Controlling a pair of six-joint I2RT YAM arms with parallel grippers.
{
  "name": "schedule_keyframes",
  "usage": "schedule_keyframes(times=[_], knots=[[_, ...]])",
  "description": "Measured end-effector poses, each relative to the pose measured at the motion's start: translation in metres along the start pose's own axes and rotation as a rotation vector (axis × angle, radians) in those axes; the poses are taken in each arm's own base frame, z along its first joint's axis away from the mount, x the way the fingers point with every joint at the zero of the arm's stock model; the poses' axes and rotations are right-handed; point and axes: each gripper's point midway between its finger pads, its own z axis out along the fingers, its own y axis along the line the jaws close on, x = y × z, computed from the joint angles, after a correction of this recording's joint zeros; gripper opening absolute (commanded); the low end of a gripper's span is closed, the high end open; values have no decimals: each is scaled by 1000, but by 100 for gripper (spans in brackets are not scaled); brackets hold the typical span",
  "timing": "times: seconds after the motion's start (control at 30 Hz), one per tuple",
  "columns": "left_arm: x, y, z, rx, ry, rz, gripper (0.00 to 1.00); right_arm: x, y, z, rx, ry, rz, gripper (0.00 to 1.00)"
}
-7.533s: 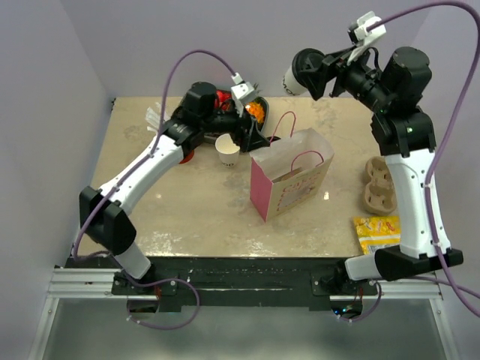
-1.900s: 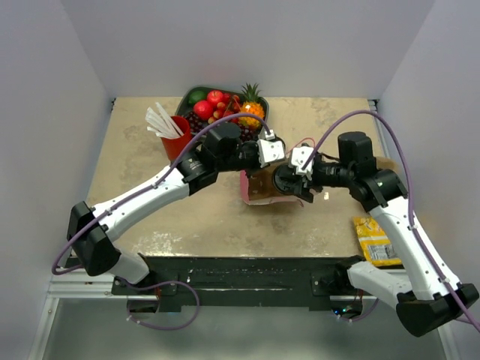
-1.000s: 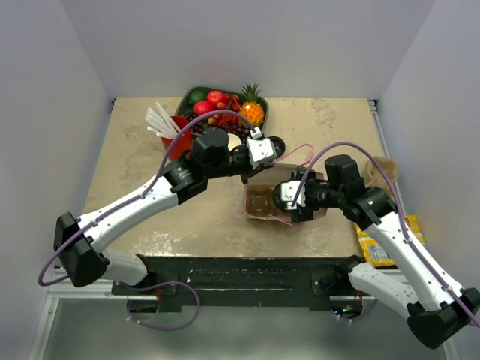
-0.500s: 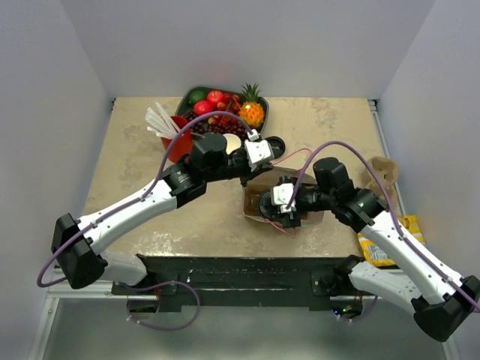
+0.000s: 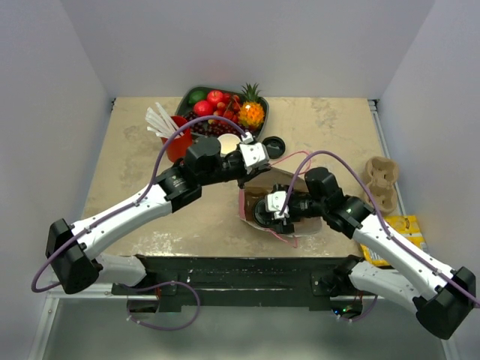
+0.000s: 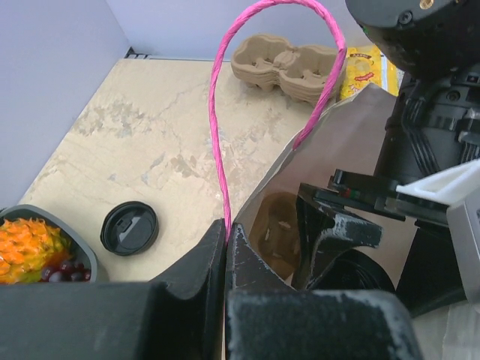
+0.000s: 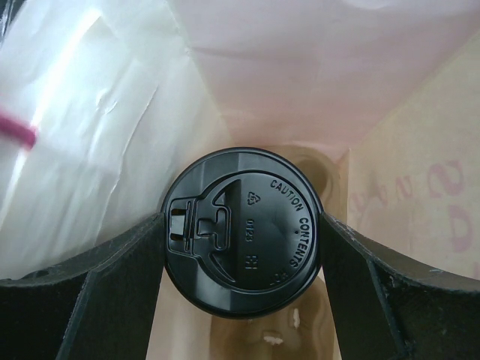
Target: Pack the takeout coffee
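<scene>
The right claw [image 5: 268,211] is clamped on the coffee [image 7: 244,232], one finger on each side just under the black lid, and holds it upright down inside the bag [image 6: 337,142]. The left claw [image 6: 226,251] is pinched shut on the bag's rim at the foot of the pink handle [image 6: 225,112], pulling the mouth open.

I cannot tell whether the cup base is touching the bag floor. If the right claw lets go while the cup hangs above it, the cup may drop, tip and spill. A brown cardboard shape [image 7: 304,169] lies at the bottom. It looks like a cup holder, and a cup set on its ridge rather than in a pocket would probably lean against the wall.

The bag walls sit close to both fingers, so spreading them could push the paper outward or catch it. Pulling out at an angle could drag the bag, or hook the handle.

If the left claw slips off the thin rim, the mouth may fold in on the right arm. A hard tug on that rim could tear it, or slide the bag along the worktop [image 5: 330,127].
</scene>
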Motion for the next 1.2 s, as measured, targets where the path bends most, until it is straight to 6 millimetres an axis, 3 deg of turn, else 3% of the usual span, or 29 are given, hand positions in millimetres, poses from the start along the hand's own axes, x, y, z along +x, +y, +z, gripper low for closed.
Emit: schedule_keyframes(times=[0.3,0.6,1.0,1.2], knots=[[-7,-7,3,16,-29,56,0,-5,-1,9,26,-28,-61,68],[8,-18,-8,26,-43,191,0,-1,-3,19,45,-50,-91,67],[9,-23,-12,35,-74,317,0,-9,1,29,5,-118,-118,66],[8,-21,-12,24,-75,324,0,3,0,45,-9,-115,-132,66]])
